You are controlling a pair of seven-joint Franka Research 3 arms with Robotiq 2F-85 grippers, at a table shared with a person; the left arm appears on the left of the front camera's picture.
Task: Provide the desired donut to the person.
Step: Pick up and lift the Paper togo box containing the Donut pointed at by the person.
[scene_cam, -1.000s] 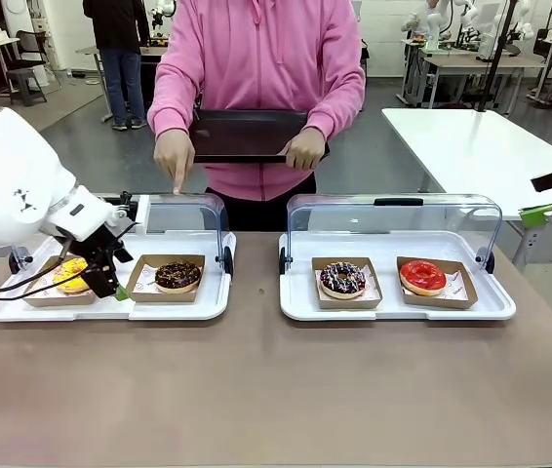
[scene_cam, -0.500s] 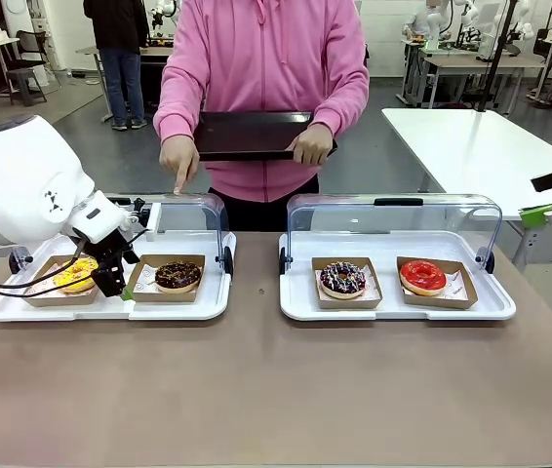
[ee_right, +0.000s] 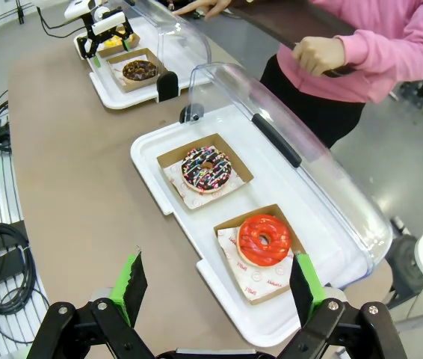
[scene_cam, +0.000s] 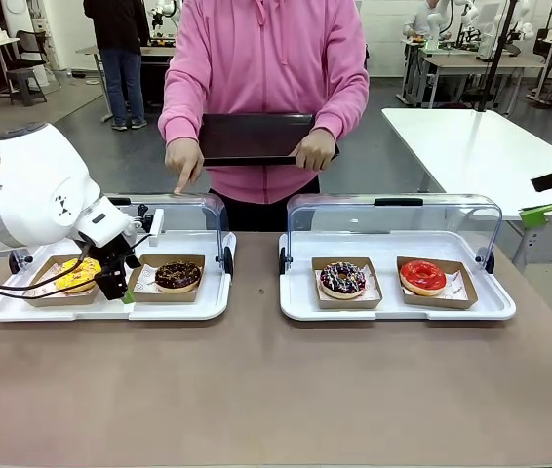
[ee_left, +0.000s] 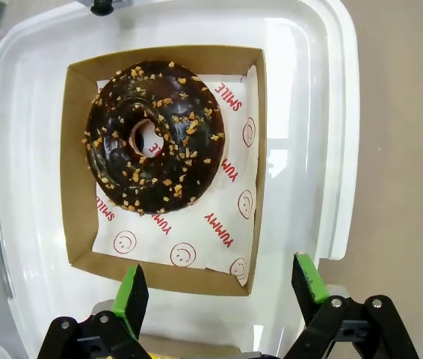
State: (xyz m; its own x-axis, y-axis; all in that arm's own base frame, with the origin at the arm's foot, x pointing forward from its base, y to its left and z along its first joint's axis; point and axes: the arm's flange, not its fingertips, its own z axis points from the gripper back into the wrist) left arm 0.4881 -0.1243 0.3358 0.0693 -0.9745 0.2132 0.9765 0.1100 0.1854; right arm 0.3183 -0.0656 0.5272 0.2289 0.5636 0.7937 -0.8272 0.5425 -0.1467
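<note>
The nut-topped donut [ee_left: 155, 138] lies in its cardboard tray [ee_left: 73, 187] just ahead of the left gripper's [ee_left: 219, 284] jaws, on the left serving tray [ee_left: 297, 149]. Ahead of the right gripper's [ee_right: 215, 288] jaws, the iced donut [ee_right: 264, 239] lies nearest and the sprinkled donut [ee_right: 206, 168] beyond it, both on the right serving tray [ee_right: 200, 224].

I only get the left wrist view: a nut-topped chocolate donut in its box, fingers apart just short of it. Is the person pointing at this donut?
Observer: In the front view the person's hand points a finger down behind the left tray, about in line with the chocolate donut.
Operator: Anything else on that tray?
Observer: A yellow donut. The left gripper is between the two boxes.
Operator: And the other arm?
Observer: The right gripper is raised by the table's right end, open and empty.
</note>
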